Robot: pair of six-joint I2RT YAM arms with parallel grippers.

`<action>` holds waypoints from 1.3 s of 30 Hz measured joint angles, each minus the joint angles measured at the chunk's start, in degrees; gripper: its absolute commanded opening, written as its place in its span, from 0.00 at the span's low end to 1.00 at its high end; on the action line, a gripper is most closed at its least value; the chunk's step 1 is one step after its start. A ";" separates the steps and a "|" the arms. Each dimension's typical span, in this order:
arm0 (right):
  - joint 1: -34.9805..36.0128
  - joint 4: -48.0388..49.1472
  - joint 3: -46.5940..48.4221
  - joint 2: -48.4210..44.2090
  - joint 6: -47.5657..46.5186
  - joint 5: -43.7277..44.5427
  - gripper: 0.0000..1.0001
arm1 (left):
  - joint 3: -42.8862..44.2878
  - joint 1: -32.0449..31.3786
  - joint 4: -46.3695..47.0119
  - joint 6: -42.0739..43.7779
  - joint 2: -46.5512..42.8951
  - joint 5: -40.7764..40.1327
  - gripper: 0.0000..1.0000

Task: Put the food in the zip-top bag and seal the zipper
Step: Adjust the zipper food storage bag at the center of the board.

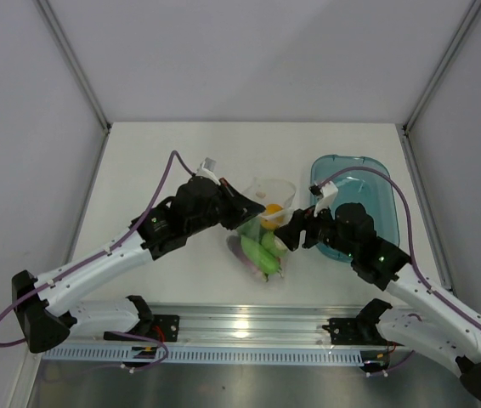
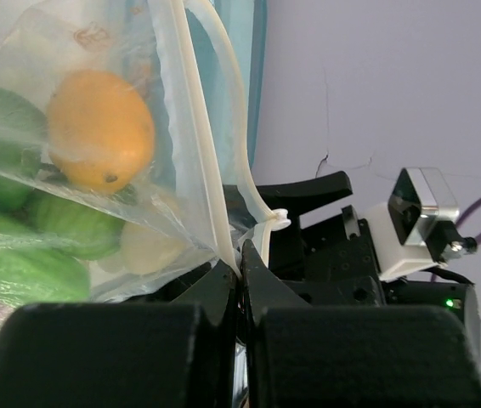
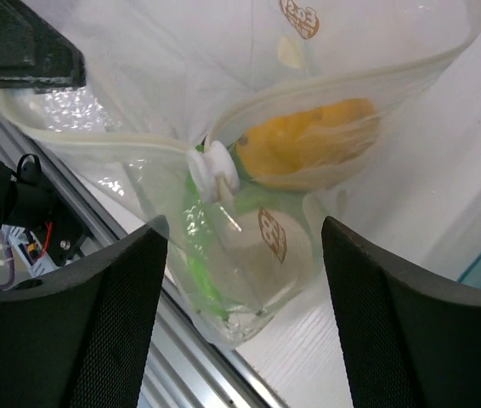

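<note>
The clear zip-top bag [image 1: 279, 191] stands between my grippers, mouth up. The food is inside: a yellow-orange fruit [image 1: 271, 210], green pieces [image 1: 268, 244] and a purple piece. My left gripper [image 1: 253, 206] is shut on the zipper strip [image 2: 211, 183] at the bag's rim; the orange fruit [image 2: 100, 127] and green cucumber [image 2: 19, 268] show through the plastic. My right gripper [image 1: 288, 233] is open, its fingers [image 3: 104, 323] on either side of the bag [image 3: 249, 255], just below the white zipper slider [image 3: 211, 170]. The bag mouth gapes beyond the slider, over the fruit [image 3: 308, 144].
The teal-blue translucent tray [image 1: 376, 191] lies right of the bag, behind my right arm. A metal rail [image 1: 240, 327] runs along the table's near edge. Enclosure walls stand at the back and sides.
</note>
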 measured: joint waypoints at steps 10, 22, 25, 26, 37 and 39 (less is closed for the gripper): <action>-0.11 13.55 -6.25 1.25 -0.02 2.25 0.45 | -0.59 0.00 1.25 -0.79 0.35 1.20 0.01; -3.76 17.03 -6.36 2.62 -1.55 -4.07 0.00 | -2.38 1.88 2.75 -0.81 1.11 3.39 0.07; -4.17 15.21 -5.62 2.71 -2.62 -6.56 0.00 | -2.51 4.02 3.41 -0.07 2.10 5.55 0.29; -4.28 14.67 -5.27 2.71 -2.95 -7.58 0.00 | -2.51 4.94 3.89 0.37 2.49 6.45 0.34; -4.90 9.05 -4.13 1.55 -4.92 -17.51 0.00 | -0.92 12.72 5.22 19.87 4.11 13.77 0.63; -5.51 7.76 -4.11 1.20 -5.14 -19.41 0.00 | -1.29 12.72 5.84 24.72 2.47 15.10 0.64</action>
